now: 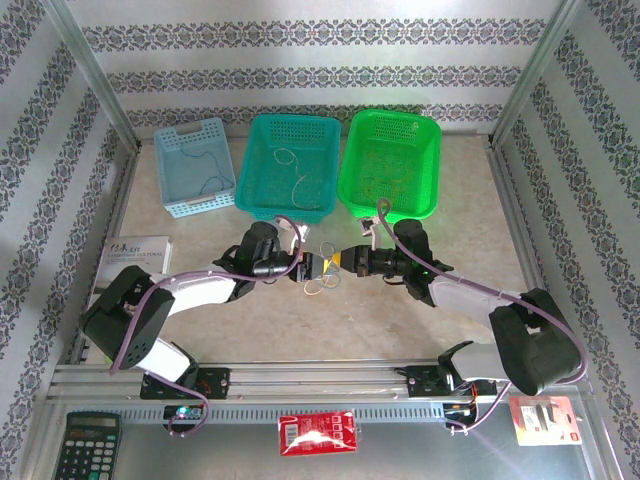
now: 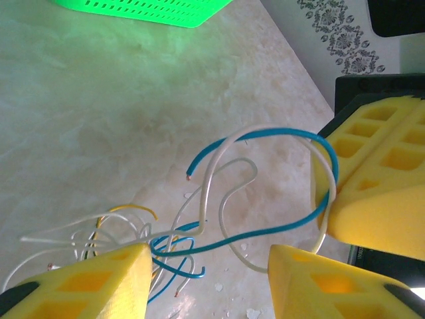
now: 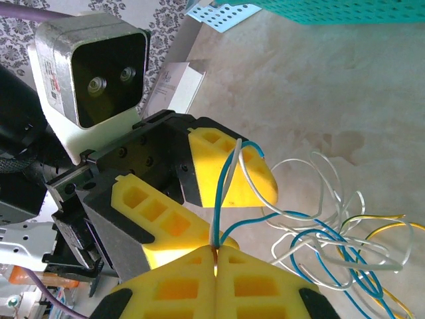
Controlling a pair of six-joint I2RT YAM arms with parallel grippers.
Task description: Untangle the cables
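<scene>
The cables are thin curly strands in blue, white and yellow. They hang as a loose tangle (image 1: 319, 283) above the table under the two grippers, which meet tip to tip. My right gripper (image 3: 216, 251) is shut on a blue strand (image 3: 224, 193) and a white one. Both strands rise from its fingertips and loop down into the tangle (image 3: 339, 246). My left gripper (image 2: 209, 256) is open, its yellow foam fingers (image 2: 99, 279) standing apart. The blue strand (image 2: 265, 232) and a white strand (image 2: 229, 206) cross the gap between them untouched. The right gripper's fingers (image 2: 378, 179) show at the right edge of the left wrist view.
Three baskets stand at the back: light blue (image 1: 176, 148), teal (image 1: 265, 135) and green (image 1: 425, 150). Loose strands lie in the first two. A booklet (image 1: 135, 255) lies at the left. On the front rail are a calculator (image 1: 88, 445), a red packet (image 1: 317, 433) and a card (image 1: 545, 418).
</scene>
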